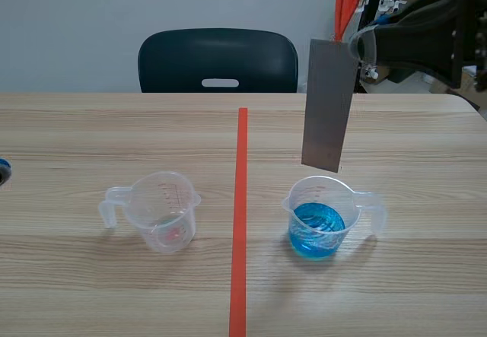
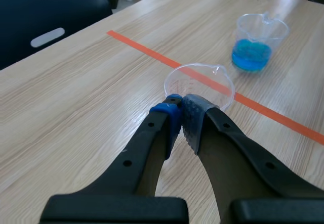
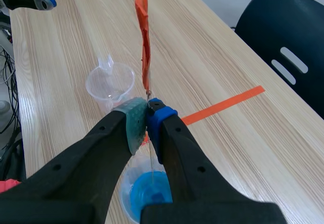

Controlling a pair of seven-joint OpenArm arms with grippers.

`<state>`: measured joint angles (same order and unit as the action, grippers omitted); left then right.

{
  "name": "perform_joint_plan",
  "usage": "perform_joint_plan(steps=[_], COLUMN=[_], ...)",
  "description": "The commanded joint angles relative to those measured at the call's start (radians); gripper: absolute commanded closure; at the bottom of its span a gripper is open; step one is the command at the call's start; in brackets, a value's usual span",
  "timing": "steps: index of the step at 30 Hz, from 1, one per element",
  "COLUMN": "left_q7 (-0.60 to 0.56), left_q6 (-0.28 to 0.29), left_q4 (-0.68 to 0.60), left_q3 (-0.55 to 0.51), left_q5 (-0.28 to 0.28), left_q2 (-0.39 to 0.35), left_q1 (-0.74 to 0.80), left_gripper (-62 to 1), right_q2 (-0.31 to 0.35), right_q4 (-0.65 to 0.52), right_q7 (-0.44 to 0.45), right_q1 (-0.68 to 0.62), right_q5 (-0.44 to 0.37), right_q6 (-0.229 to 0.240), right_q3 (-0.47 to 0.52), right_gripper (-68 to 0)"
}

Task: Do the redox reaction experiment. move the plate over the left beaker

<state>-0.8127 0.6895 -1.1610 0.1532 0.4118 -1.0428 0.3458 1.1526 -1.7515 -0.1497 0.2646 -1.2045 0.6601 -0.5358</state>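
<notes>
Gripping the plate (image 1: 329, 105) by its top edge with the right gripper (image 1: 358, 44), clamped on it, long axis straight down, lower end just above the blue-filled beaker (image 1: 319, 219). Calls for a sideways carry across the tape line (image 1: 240, 215) to the left beaker (image 1: 162, 211), well apart. Nothing in the left gripper (image 2: 181, 105), pinched closed just beside that beaker.

plate (image 1: 329, 105): dull grey
left beaker (image 1: 161, 211): clear, faint red scale marks
right beaker (image 1: 323, 217): clear, bright blue liquid inside
table (image 1: 91, 139): pale wood grain
tape line (image 1: 240, 215): orange-red
chair (image 1: 218, 61): dark blue-black
left gripper (image 2: 182, 105): black, one pad blue, one dotted grey
right gripper (image 3: 147, 110): black, one pad dotted grey-green, one blue
</notes>
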Motion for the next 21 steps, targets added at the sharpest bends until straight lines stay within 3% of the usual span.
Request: perform_joint_plan(steps=[1, 3, 11, 15, 21], left_q7=[-0.014, -0.032, -0.172, -0.210, -0.233], left_q6=[-0.004, -0.009, -0.094, -0.130, -0.137], left_q4=[-0.011, -0.011, -0.012, -0.011, -0.012], left_q3=[-0.053, -0.129, -0.340, -0.384, -0.390], left_q5=[0.009, -0.016, -0.225, -0.322, -0.447], left_q2=[0.048, 0.101, 0.319, 0.427, 0.592], left_q1=[0.029, 0.087, 0.217, 0.227, 0.236], left_gripper=[-2.8, -2.8, -2.8, -3.0, -3.0], right_q2=[-0.019, -0.058, -0.231, -0.342, -0.526], right_q4=[-0.003, -0.003, -0.003, -0.003, -0.003], right_q7=[-0.022, -0.062, -0.224, -0.326, -0.468], right_q1=[0.047, 0.075, 0.166, 0.199, 0.230], right_q5=[-0.006, -0.007, -0.019, -0.018, 0.013], right_q6=[-0.008, -0.011, -0.018, -0.018, -0.031], right_q3=[0.021, 0.021, 0.021, 0.021, 0.021], right_gripper=[-0.6, -0.6, -0.6, -0.6, -0.6])
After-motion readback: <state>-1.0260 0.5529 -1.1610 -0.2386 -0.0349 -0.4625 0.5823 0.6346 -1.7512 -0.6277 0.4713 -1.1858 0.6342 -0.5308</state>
